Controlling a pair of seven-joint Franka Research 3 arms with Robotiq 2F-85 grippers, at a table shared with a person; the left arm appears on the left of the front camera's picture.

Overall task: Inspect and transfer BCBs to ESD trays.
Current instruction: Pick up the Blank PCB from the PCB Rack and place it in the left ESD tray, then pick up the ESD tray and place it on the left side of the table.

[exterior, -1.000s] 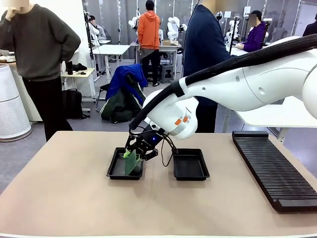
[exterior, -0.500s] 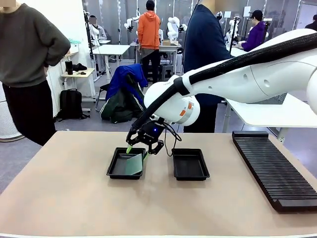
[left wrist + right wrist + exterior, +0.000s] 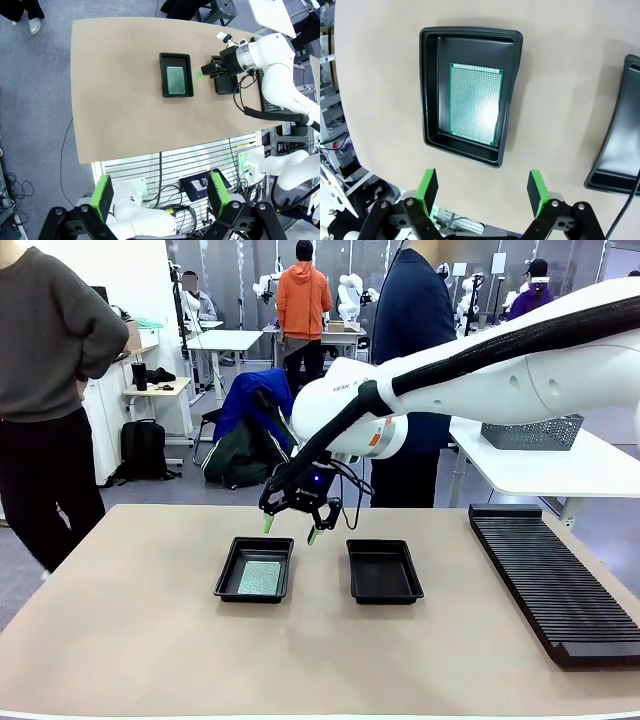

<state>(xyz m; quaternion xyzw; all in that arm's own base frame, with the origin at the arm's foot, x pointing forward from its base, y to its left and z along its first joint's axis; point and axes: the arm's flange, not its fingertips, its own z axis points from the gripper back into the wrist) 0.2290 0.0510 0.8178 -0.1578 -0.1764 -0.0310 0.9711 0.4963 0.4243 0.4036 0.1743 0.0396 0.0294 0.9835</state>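
Lifted clear since a moment ago, the right gripper (image 3: 289,530) now hangs above the far edge of the left-hand ESD tray (image 3: 228,575). The BCB (image 3: 261,577), which stood tilted under its fingers, now lies flat.

The BCB rests face up on that tray's floor, its green perforated face catching a bright glare in the right wrist view. It sits toward the tray's side nearer the second ESD tray (image 3: 385,575), with bare black floor showing along its other long edge. The second tray stands just beside the first, parallel to it, with a strip of table (image 3: 130,640) between them.

The right gripper's claw is released: its green-padded fingers stand wide apart with nothing between them, and it touches neither board nor tray. The left gripper (image 3: 161,195) hangs high above the table looking down on it, its fingers likewise spread and holding nothing.

A long black ribbed rack (image 3: 545,575) lies along the table's right side, well apart from the trays. A person in dark blue (image 3: 410,320) stands at the far side.
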